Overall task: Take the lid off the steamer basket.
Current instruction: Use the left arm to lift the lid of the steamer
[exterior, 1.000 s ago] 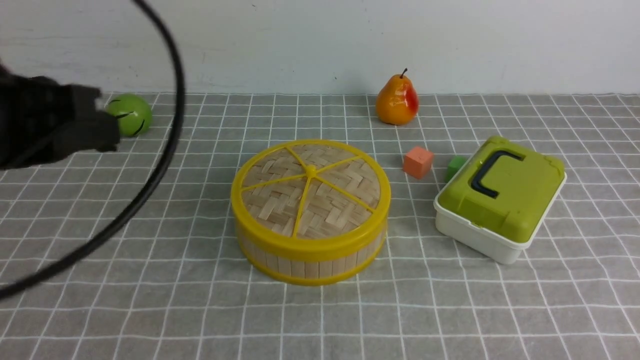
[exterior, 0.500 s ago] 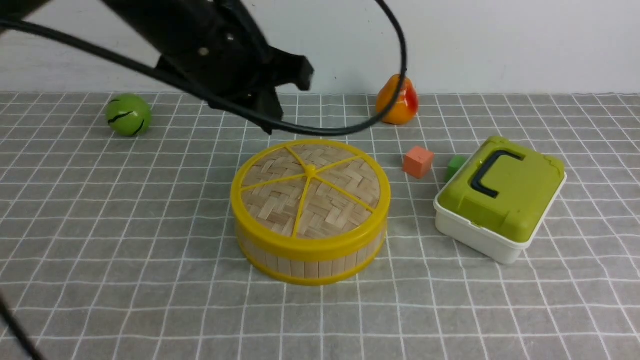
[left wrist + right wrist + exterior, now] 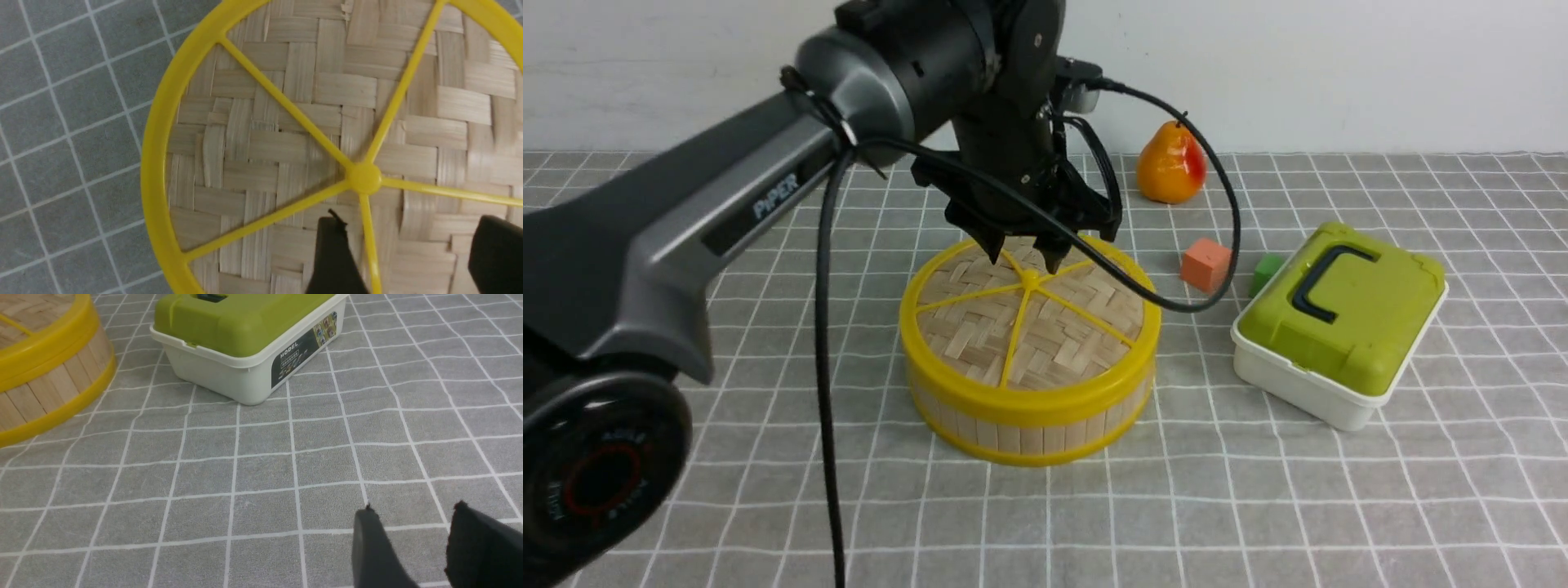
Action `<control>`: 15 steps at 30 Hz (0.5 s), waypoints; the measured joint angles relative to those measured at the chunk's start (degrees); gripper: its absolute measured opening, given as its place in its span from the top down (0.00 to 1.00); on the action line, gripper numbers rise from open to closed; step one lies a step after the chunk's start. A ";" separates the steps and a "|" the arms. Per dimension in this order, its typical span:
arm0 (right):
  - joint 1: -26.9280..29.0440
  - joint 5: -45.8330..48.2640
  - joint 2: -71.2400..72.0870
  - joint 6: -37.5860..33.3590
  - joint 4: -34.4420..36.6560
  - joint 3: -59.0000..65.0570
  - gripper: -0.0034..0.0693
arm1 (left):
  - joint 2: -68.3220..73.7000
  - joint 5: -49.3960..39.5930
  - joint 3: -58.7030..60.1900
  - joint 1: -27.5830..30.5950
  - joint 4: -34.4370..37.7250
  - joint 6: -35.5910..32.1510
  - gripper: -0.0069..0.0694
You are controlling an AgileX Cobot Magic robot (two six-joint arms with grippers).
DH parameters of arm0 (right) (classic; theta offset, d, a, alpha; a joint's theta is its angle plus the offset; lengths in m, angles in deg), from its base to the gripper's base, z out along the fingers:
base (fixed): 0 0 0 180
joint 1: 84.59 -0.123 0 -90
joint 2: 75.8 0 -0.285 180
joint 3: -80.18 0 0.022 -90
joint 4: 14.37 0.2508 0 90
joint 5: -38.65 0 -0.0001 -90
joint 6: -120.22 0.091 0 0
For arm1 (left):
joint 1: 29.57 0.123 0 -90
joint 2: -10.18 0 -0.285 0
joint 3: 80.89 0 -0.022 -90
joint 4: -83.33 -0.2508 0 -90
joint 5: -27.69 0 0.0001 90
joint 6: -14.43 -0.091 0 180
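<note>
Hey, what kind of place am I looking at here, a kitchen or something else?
Probably a robot test bench rather than a kitchen: a grey checked cloth lies under everything, before a bare white wall, and the items are mismatched props, a steamer basket, a shiny pear and an orange cube.

checked tablecloth [image 3: 1339, 506] | steamer basket [image 3: 1029, 429] | pear [image 3: 1170, 167] | orange cube [image 3: 1205, 264] | green cube [image 3: 1264, 271] | box [image 3: 1298, 384]

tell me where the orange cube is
Front view: the orange cube sits right of the steamer basket, beside the green cube, left of the green-lidded box and nearer than the pear.
</note>
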 joint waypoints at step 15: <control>0.00 0.00 0.00 0.00 0.00 0.00 0.62 | 5.18 4.61 -0.39 0.00 -1.84 0.17 0.43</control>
